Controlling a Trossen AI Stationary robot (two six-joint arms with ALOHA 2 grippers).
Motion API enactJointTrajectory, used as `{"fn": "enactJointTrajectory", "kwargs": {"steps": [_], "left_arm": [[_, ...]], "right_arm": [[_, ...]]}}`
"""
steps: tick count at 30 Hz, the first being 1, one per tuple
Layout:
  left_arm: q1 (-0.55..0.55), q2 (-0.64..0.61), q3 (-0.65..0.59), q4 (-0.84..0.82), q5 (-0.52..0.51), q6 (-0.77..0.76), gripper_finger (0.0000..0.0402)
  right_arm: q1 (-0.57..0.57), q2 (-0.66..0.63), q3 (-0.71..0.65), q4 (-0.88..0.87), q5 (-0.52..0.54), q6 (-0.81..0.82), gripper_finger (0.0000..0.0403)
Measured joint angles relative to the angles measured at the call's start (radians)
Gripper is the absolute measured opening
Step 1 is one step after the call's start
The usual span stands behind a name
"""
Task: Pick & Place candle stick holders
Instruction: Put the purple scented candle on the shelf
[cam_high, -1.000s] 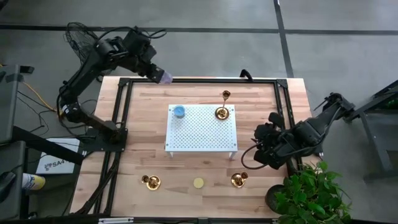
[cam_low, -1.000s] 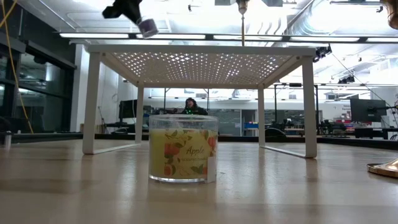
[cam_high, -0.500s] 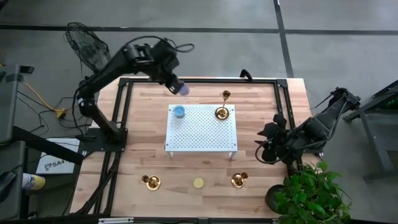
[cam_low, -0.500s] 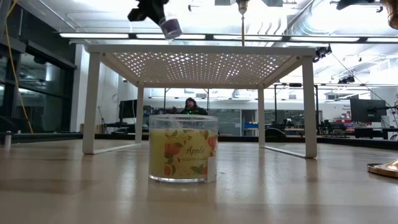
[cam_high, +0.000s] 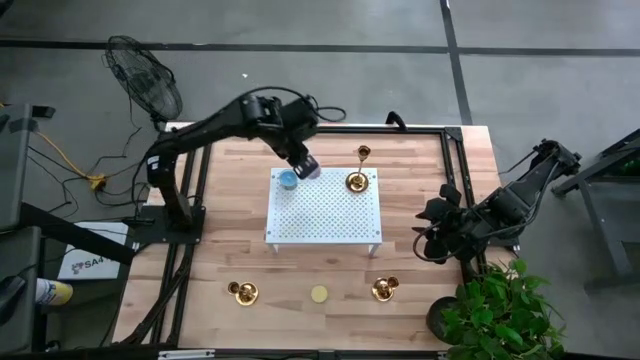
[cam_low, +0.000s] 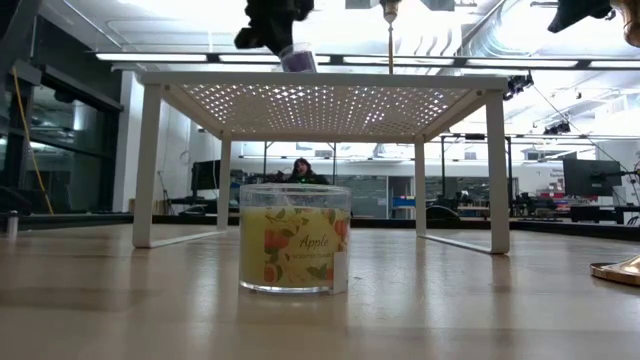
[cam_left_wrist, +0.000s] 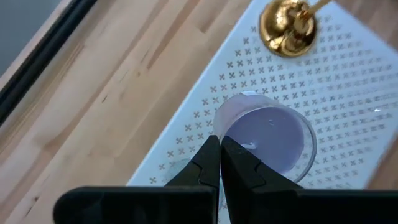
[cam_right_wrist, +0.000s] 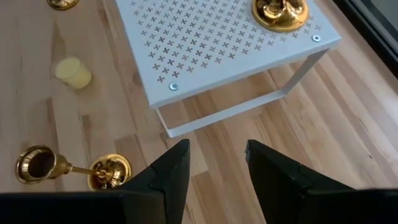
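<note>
Nearest, two holders flanked a yellow candle at the table's 6 o'clock edge. Farther, the right gripper hung released at 3 o'clock. Above the rack, the left gripper clenched a purple candle; on the rack sat a blue candle, and a third holder stood toward 1 o'clock.

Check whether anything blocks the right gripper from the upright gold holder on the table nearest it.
Nothing visible does. The right gripper hangs open, and only bare table lies between it and the upright candle stick holder. The white rack and yellow candle sit off to the side.
</note>
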Motion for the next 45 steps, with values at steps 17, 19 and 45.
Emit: {"fn": "enactJointTrajectory", "kwargs": {"steps": [17, 19, 45], "left_arm": [[-0.018, 0.043, -0.025, -0.025, -0.062, 0.049, 0.0000], [-0.021, 0.043, -0.025, -0.025, -0.062, 0.049, 0.0000], [-0.104, 0.106, -0.026, -0.047, -0.113, -0.046, 0.0000]], "right_arm": [[0.000, 0.000, 0.000, 0.000, -0.013, 0.003, 0.0153], [0.000, 0.000, 0.000, 0.000, -0.013, 0.005, 0.0153], [-0.002, 0.001, 0.001, 0.024, 0.009, 0.009, 0.0153]]}}
